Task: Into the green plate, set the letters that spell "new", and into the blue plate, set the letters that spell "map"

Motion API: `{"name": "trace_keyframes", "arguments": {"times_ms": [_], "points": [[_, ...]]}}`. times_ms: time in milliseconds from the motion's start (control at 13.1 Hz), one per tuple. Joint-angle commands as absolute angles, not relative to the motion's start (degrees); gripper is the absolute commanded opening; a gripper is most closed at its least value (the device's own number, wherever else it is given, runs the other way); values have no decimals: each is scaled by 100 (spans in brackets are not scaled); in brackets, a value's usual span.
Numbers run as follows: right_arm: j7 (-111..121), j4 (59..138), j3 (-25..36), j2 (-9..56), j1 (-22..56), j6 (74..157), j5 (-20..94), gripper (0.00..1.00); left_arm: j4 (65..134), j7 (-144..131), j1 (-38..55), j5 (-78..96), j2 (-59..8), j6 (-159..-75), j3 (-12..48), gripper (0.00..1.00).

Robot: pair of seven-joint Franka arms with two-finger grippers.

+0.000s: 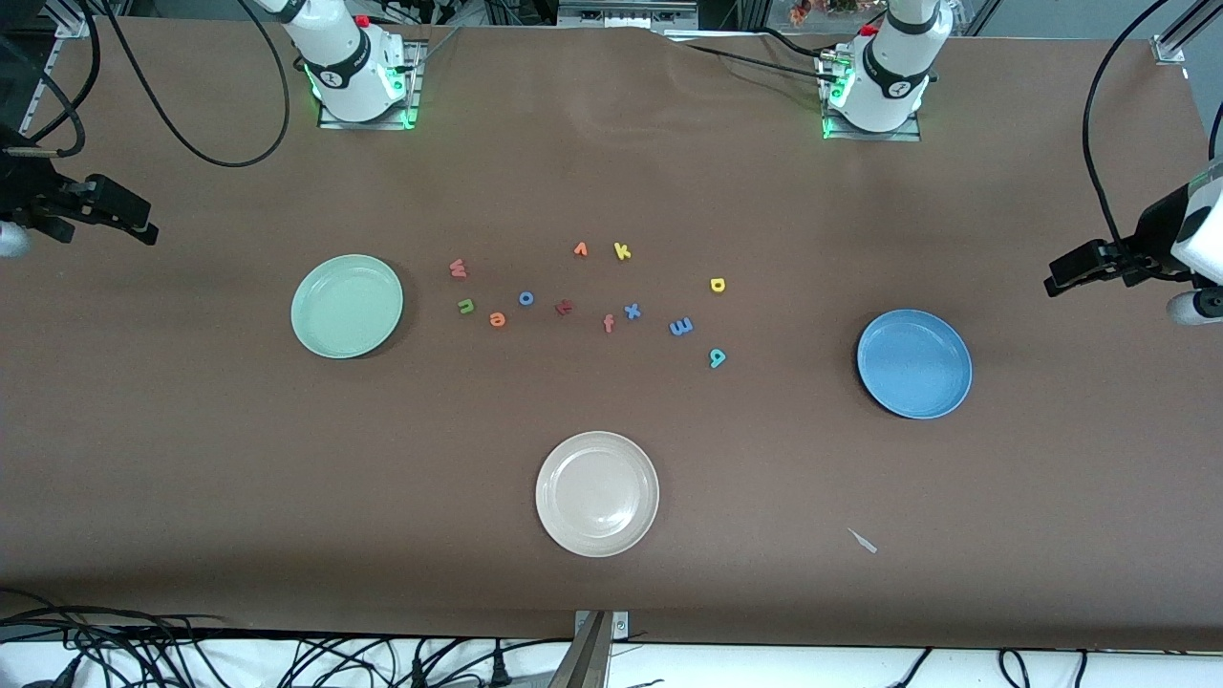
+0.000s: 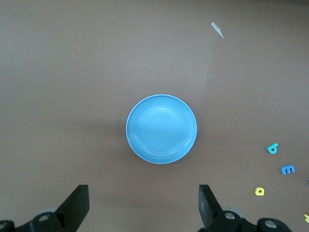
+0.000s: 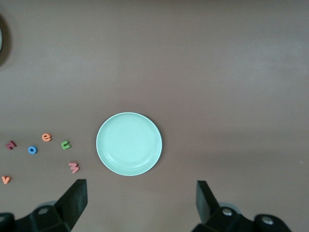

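The pale green plate lies toward the right arm's end, with the salmon "w", green "n" and orange "e" on the table beside it. Toward the left arm's end is the blue plate. The periwinkle "m", teal "p" and yellow "a" lie near it. Both plates hold nothing. The right gripper hangs open high over its end of the table. The left gripper hangs open the same way over its own end.
A beige plate sits nearest the front camera. Other letters lie mid-table: orange "v", yellow "k", blue "o", a dark red letter, salmon "f", blue "x". A white scrap lies near the front edge.
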State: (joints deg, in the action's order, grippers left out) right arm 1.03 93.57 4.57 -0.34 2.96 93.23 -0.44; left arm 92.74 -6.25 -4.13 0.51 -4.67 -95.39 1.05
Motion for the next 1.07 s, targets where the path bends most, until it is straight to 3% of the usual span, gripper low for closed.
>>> {"name": "trace_keyframes", "arguments": {"times_ms": [0,994], "points": [[114,9237,431,-9,299,9220,-62,100,9334,-483,-413,202,-404,-9589,97,100],[132,9229,352,-26,308,9211,-62,100,9334,-492,-413,202,-378,-9580,97,100]]}}
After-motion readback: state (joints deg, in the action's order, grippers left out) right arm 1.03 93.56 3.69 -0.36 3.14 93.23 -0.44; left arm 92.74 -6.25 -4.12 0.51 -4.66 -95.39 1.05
